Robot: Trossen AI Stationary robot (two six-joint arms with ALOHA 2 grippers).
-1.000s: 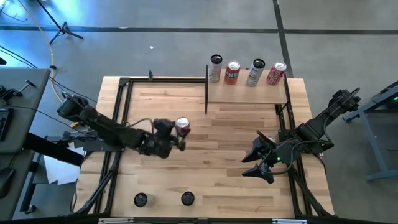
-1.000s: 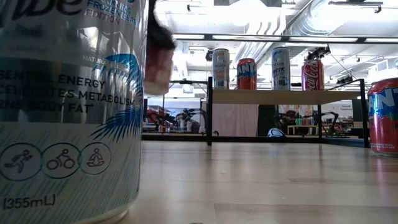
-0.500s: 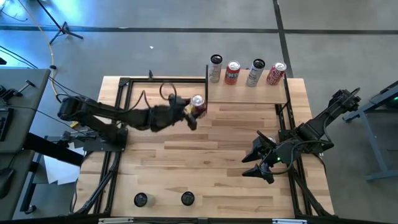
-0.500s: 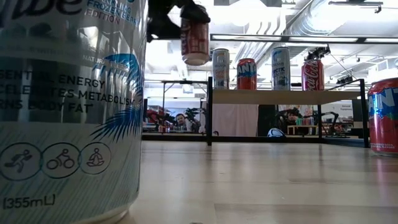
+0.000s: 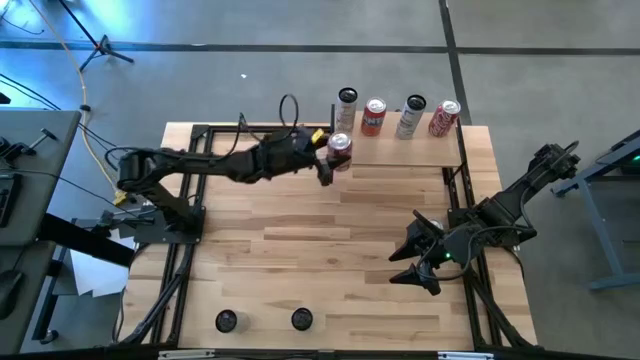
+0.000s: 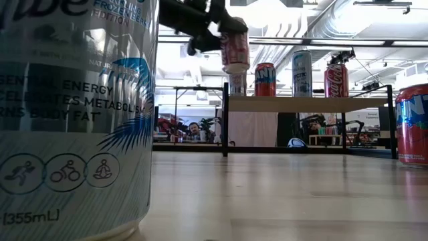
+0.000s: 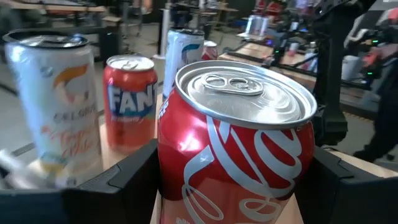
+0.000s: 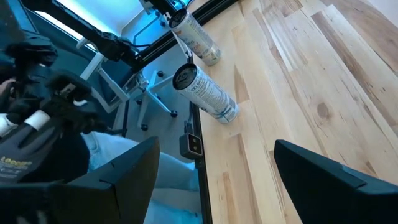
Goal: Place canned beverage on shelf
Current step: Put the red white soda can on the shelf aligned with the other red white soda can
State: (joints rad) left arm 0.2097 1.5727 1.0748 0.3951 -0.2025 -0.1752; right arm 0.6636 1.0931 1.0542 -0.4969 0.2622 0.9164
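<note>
- Two spare cans (image 5: 226, 320) are seen standing at the table's near edge, well apart from the work
- The left gripper (image 5: 327, 160) is clamped round a red cola can (image 5: 340, 151), fingers part-open to the can's width; the can is held upright, lifted above the tabletop at the shelf's left end
- In the low view the held can (image 6: 235, 51) is seen hanging above the level of the shelf (image 6: 307, 104), so clearance over the board is judged sufficient
- Four cans (image 5: 397, 116) are noted in a row along the shelf's back; the front strip of the board (image 5: 400, 152) is bare
- For a clean placement, the can is best carried over the black upright (image 5: 332, 150), kept vertical, and lowered onto the front strip without nudging the back row
- The right gripper (image 5: 412, 262) is parked high at the table's right, fingers parted, nothing held
</note>
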